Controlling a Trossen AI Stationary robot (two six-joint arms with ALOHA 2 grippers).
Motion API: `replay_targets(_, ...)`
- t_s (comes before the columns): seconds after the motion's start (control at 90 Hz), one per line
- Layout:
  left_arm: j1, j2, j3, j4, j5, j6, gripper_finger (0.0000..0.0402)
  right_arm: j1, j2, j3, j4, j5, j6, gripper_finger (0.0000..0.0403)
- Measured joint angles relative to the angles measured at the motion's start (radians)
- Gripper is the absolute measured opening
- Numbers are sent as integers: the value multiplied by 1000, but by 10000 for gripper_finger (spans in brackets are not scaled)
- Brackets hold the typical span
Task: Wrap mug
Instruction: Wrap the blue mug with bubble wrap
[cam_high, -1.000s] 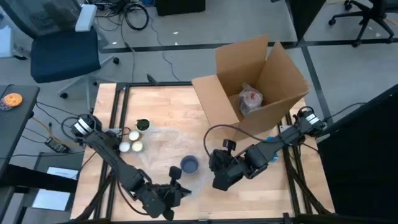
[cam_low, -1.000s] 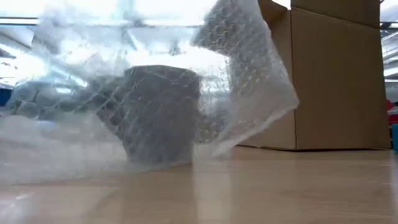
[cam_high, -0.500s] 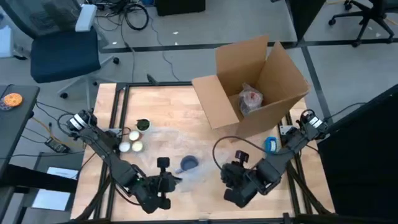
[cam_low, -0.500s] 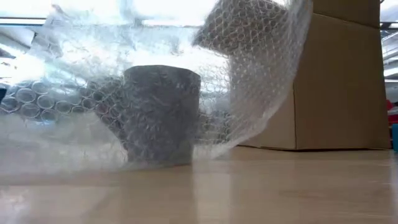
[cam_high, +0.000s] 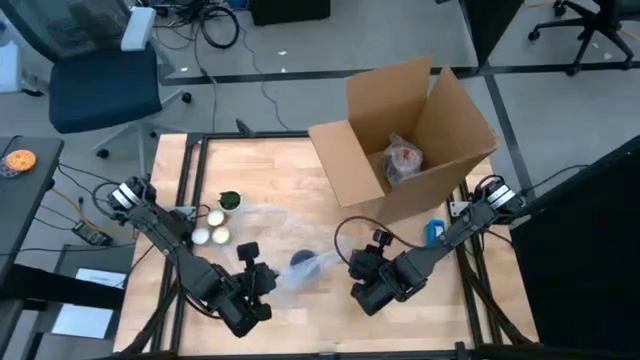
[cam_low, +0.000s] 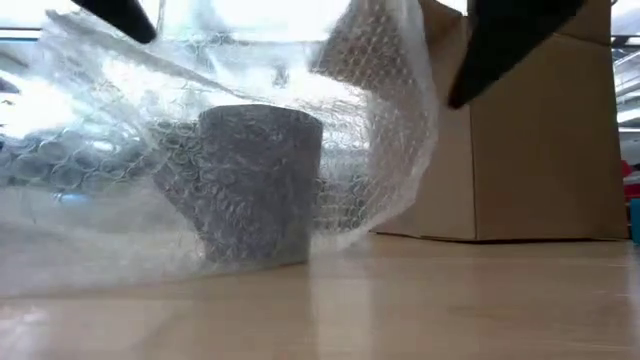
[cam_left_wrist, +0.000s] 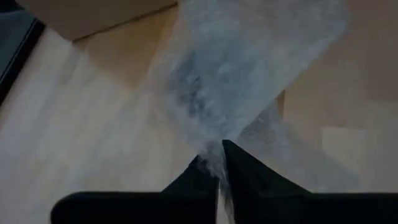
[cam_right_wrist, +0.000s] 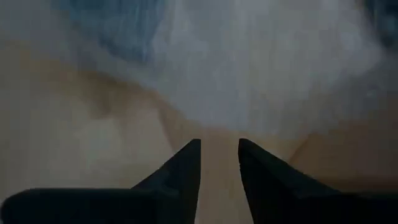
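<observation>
Bubble wrap (cam_low: 150, 180) drapes over the grey mug (cam_low: 262, 185) as the left gripper (cam_left_wrist: 221, 163), fingers pinched tight on a corner, lifts it across the mug. The right gripper (cam_right_wrist: 219, 163), slightly parted and apparently empty, waits just short of the sheet's edge.

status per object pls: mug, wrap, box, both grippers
mug: upright on the table, bubble wrap draped over it, not fully wrapped
bubble wrap: loose, one edge pinched and lifted
cardboard box: flaps open, a wrapped item inside
left gripper: shut on the bubble wrap
right gripper: open, empty, beside the wrap
</observation>
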Motion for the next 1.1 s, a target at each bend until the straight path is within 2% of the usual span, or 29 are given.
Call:
replay_targets(0.156, 0, 0, 0, 88, 0, 85, 0, -64, 0, -46, 210, 13, -223, 73)
replay_targets(0.367, -16, 0, 0, 245, 40, 247, 0, -139, 0, -65, 405, 11, -421, 73)
replay_targets(0.511, -21, 0, 0, 313, 52, 320, 0, -163, 0, -65, 548, -66, -516, 73)
replay_targets(0.733, -21, 0, 0, 394, 54, 381, 0, -181, 0, -65, 666, -98, -569, 73)
replay_targets(0.967, -20, 1, 0, 536, 138, 517, 0, -204, 0, -65, 685, -103, -581, 73)
replay_targets(1.1, -21, 1, 0, 558, 145, 540, 0, -214, -1, -65, 689, -104, -581, 73)
